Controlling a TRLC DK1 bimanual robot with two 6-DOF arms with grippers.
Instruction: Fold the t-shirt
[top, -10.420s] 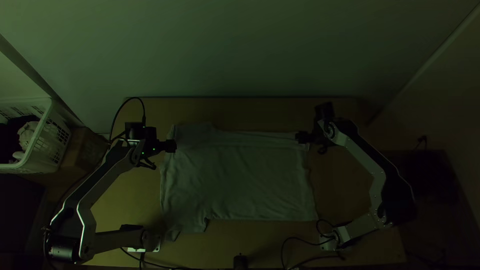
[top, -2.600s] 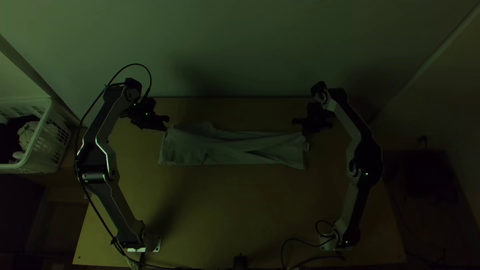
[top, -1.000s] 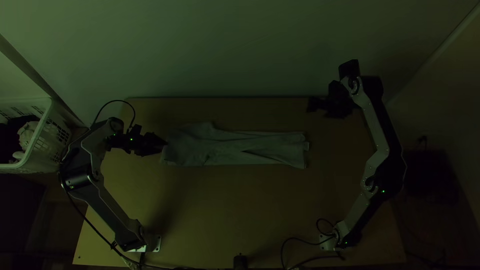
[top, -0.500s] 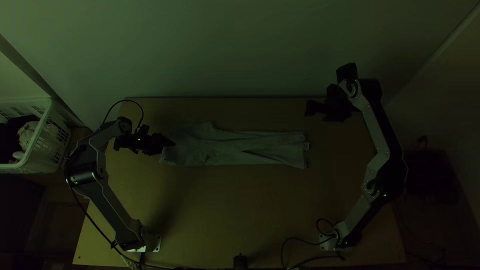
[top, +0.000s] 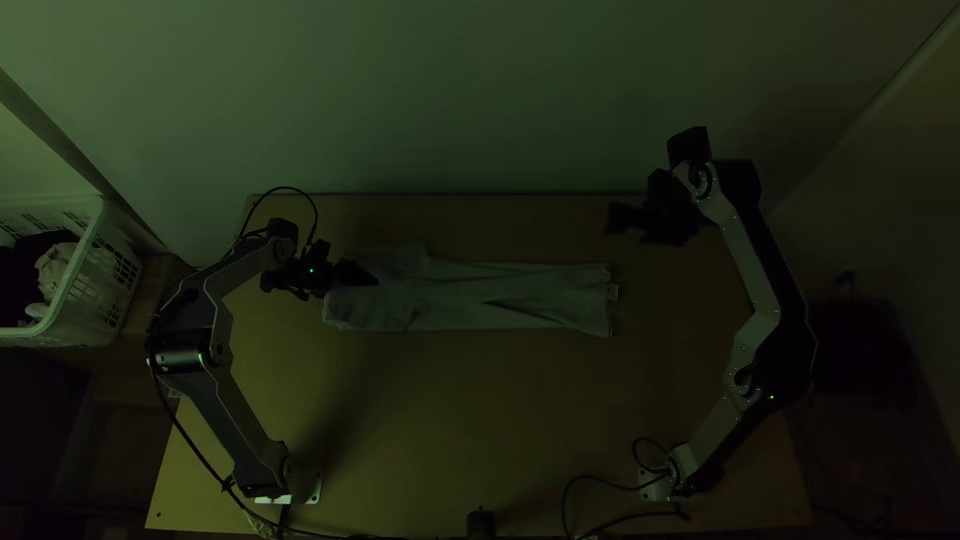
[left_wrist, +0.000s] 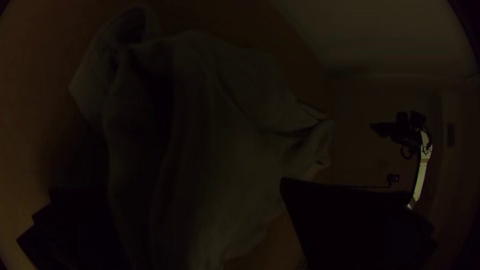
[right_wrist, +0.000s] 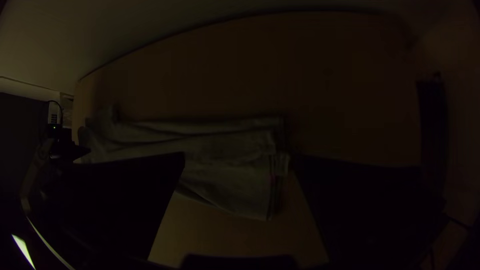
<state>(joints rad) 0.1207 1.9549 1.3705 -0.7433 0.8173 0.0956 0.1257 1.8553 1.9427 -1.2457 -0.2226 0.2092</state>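
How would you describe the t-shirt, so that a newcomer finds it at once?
Find the wooden table, then look toward its far edge. There the t-shirt lies folded into a long, narrow, pale strip. Unlike the cloth in the white basket at the left, it lies on the table itself.

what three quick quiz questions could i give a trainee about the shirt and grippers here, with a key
1. Multiple choice: how does the t-shirt lie on the table?
a) spread to its full width
b) as a long, narrow strip
c) rolled into a ball

2. True or false: the right gripper has its fingers apart.

3. Short answer: which gripper is at the end of the t-shirt nearer the white basket?

Key: 1 b; 2 true; 3 the left gripper.
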